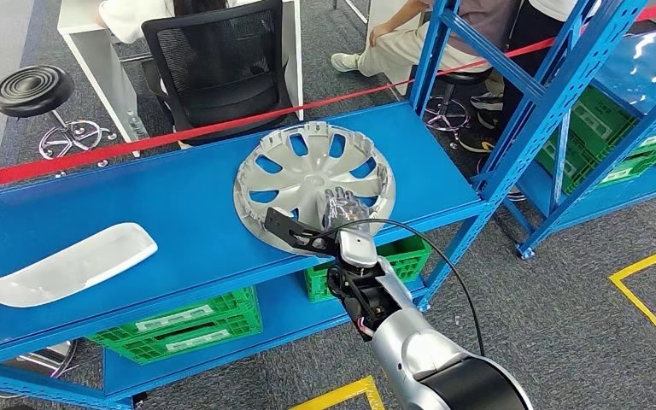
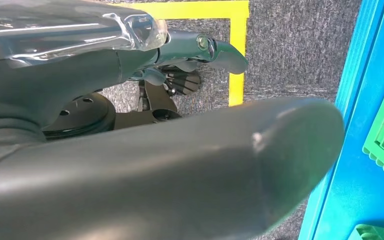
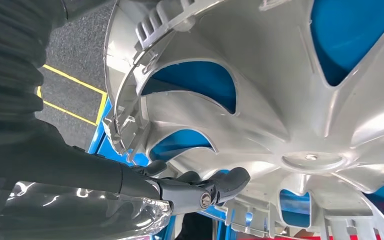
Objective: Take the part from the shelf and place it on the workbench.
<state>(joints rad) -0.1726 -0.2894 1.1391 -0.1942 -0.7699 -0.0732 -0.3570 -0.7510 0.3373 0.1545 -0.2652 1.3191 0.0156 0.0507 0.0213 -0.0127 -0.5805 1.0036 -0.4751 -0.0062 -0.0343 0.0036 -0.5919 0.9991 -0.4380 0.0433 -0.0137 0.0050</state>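
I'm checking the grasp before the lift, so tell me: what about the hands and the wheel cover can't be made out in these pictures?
- Right hand, head view: its fingers lie on the wheel cover; whether they hold the rim is unclear, as the wrist hides the near edge.
- Right wrist view: the wheel cover is cut off by the picture's edges.
- Left hand, left wrist view: its dark thumb and fingers show plainly; it is open.

Silver spoked wheel cover (image 1: 314,177), blue shelf (image 1: 179,222), white panel (image 1: 68,264), green crates (image 1: 188,323), red tape (image 1: 222,126)
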